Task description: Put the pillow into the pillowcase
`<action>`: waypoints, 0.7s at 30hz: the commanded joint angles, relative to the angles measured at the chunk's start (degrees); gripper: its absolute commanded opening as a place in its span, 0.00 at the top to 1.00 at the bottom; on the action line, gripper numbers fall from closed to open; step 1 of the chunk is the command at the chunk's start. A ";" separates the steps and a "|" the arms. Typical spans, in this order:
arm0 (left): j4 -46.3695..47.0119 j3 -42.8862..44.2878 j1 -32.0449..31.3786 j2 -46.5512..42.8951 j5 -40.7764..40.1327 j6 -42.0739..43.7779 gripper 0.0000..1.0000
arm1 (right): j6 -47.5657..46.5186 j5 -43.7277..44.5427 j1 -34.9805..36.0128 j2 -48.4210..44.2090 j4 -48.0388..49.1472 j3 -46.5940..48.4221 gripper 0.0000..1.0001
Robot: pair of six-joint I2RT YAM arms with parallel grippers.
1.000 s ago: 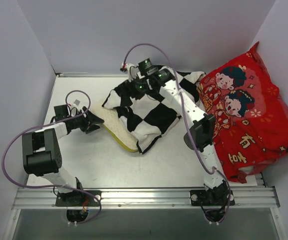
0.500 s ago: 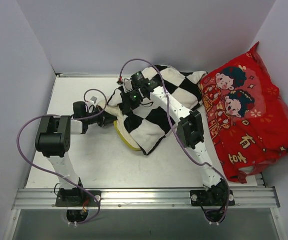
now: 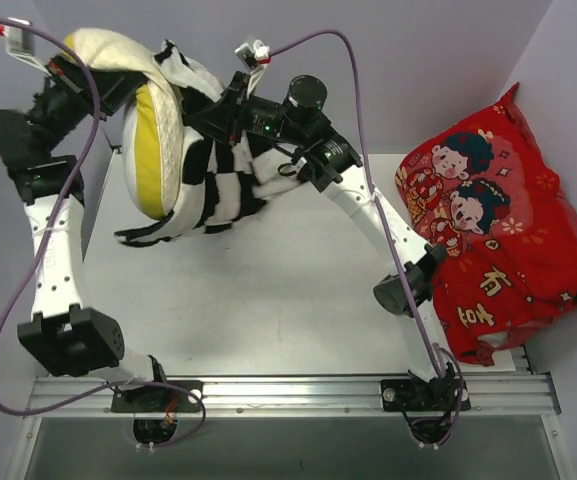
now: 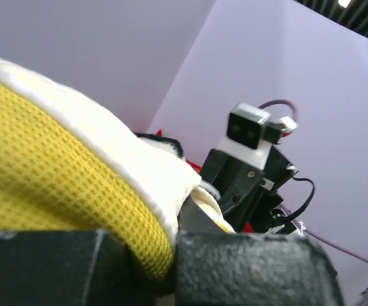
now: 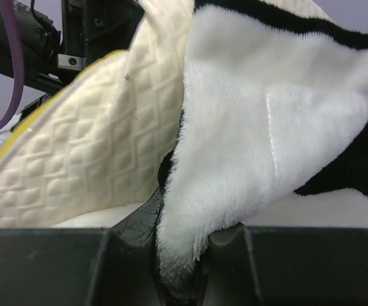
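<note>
The pillow (image 3: pixel 153 150), cream with a yellow edge band, hangs lifted above the table's far left. The black and white checkerboard pillowcase (image 3: pixel 213 175) drapes around its right side and lower part. My left gripper (image 3: pixel 90 72) is shut on the pillow's top edge; in the left wrist view the yellow band (image 4: pixel 50 191) and cream rim fill the jaws of the gripper (image 4: pixel 164 255). My right gripper (image 3: pixel 220 115) is shut on the pillowcase's rim. In the right wrist view white plush fabric (image 5: pixel 260 127) is pinched in the gripper (image 5: pixel 178 268), with the quilted pillow (image 5: pixel 88 153) beside it.
A large red cartoon-printed cushion (image 3: pixel 498 240) leans in the back right corner against the wall. Purple walls close in the white table (image 3: pixel 268 300) at the left, back and right. Both arms' purple cables loop in the air near the bundle.
Both grippers have shut, the left on the pillow and the right on the pillowcase. Both arms have risen off the table, carrying the pillow and case up and leftward.
</note>
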 commanded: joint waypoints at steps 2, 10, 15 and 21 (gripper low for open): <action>-9.17 15.73 -4.42 -4.54 -7.40 10.20 1.00 | 4.59 0.36 1.49 -11.71 17.19 -4.29 1.00; -47.99 9.98 -34.60 3.35 -16.54 47.22 1.00 | 12.16 1.33 -13.53 -30.17 -4.20 -40.78 1.00; -53.09 0.56 -38.99 19.08 -21.01 58.08 1.00 | 6.03 -4.20 -21.00 -36.16 -15.57 -67.20 1.00; -61.44 2.39 -39.53 35.44 -26.30 66.37 1.00 | -15.43 -2.37 -22.50 -32.47 -33.16 -76.64 1.00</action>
